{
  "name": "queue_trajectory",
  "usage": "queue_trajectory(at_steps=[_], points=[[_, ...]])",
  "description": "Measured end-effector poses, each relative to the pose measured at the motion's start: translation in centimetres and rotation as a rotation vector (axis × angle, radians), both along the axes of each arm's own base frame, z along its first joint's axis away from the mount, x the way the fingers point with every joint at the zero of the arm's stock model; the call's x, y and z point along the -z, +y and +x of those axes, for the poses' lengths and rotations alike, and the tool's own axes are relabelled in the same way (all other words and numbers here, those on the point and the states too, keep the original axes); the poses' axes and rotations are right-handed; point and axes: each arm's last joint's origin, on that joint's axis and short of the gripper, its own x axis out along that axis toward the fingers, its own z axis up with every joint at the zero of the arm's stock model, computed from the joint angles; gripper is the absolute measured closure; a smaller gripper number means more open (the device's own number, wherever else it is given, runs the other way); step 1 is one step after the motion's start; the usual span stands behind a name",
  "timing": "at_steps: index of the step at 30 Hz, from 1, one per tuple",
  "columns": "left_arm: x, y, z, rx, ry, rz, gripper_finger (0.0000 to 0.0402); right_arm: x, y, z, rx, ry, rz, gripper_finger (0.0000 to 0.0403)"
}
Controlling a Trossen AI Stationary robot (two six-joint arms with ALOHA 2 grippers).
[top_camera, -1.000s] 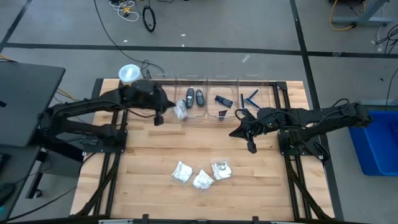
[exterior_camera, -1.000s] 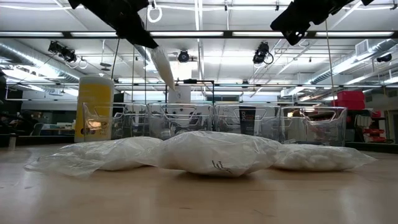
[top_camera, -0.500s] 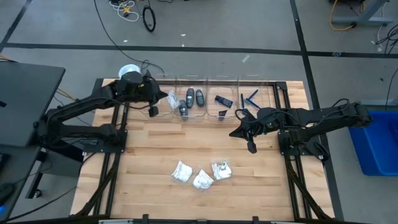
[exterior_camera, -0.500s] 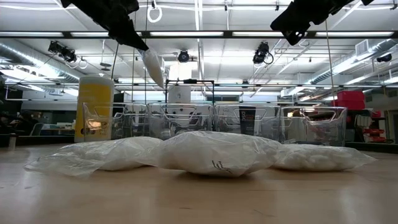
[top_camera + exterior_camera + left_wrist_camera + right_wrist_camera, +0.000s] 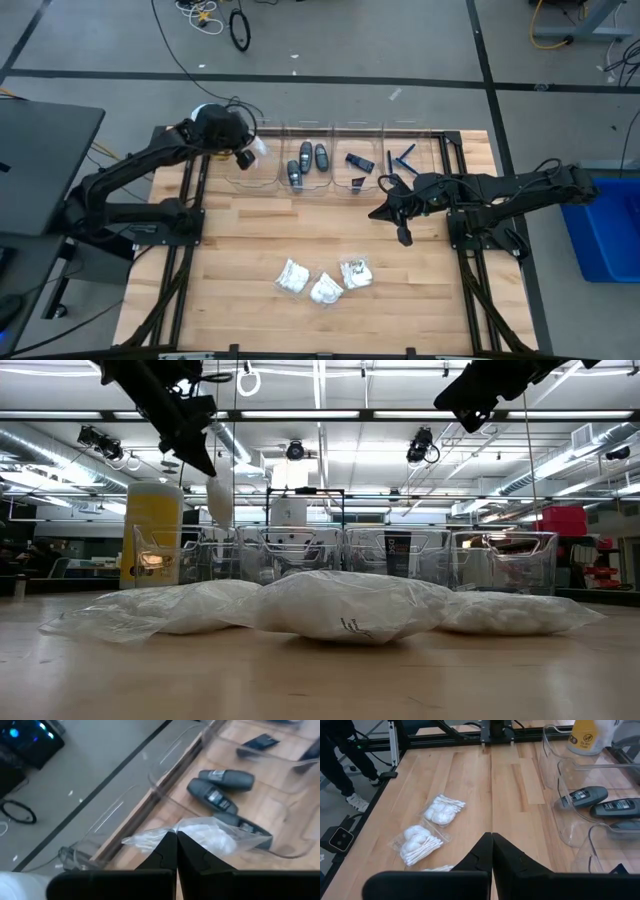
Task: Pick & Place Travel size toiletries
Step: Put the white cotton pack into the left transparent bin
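Note:
My left gripper is shut on a white plastic packet above the leftmost clear bin at the table's far edge. Three more white packets lie flat on the table's near middle. Dark grey oval pieces lie in the second bin, a dark rectangular piece in the third, and blue razors in the fourth. My right gripper is shut and hovers over the table's right middle, touching nothing. My left gripper pinches the white packet between its two fingers at the plastic's edge. The fingers come from above, slanting down. The packet is lifted clear and hangs below the fingers, nearly upright, over the leftmost bin.
A tall yellow cylinder with a white lid stands at the far left corner, just beyond my left gripper. The row of clear bins lines the far edge. Bare wood lies between the bins and the loose packets.
My left gripper has carried the packet toward the table's left and far edge, from over the second bin to over the leftmost bin. The packet, tilted before, now hangs lower and nearly upright. The fingers have stayed shut on it.

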Motion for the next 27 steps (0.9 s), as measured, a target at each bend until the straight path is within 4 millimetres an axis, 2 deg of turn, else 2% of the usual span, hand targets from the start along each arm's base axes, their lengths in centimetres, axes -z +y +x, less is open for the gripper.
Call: queue_trajectory(at_steps=[7, 15, 24, 27], points=[[0.8, 1.6, -0.1, -0.045, 0.025, -0.025, 0.0402, 0.0, 0.0, 0.0, 0.000, 0.000, 0.000, 0.0397], [1.4, 2.3, 0.2, -0.024, 0.005, -0.060, 0.0402, 0.0, 0.0, 0.0, 0.000, 0.001, 0.000, 0.0397], [5.2, 1.9, -0.1, -0.025, 0.020, -0.179, 0.0401, 0.0, 0.0, 0.0, 0.001, 0.003, 0.003, 0.0397], [5.9, 1.8, -0.1, -0.030, 0.020, -0.184, 0.0401, 0.0, 0.0, 0.0, 0.001, 0.003, 0.003, 0.0396]])
